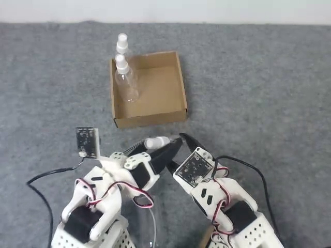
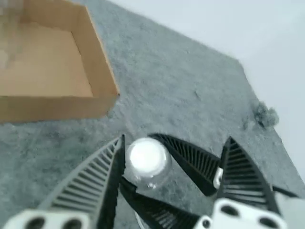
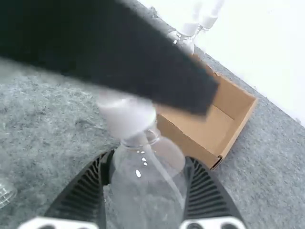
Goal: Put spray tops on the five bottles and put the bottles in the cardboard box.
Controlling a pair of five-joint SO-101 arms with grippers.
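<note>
capping step judged in hand: right claw [image 3: 148, 164] clenched on clear plastic bottle [image 3: 143, 195], left claw [image 2: 140, 140] open around white spray top [image 2: 147, 160], twisting home due next.

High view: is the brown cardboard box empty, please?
No, a clear plastic bottle with a white spray top sits inside the cardboard box.
</note>
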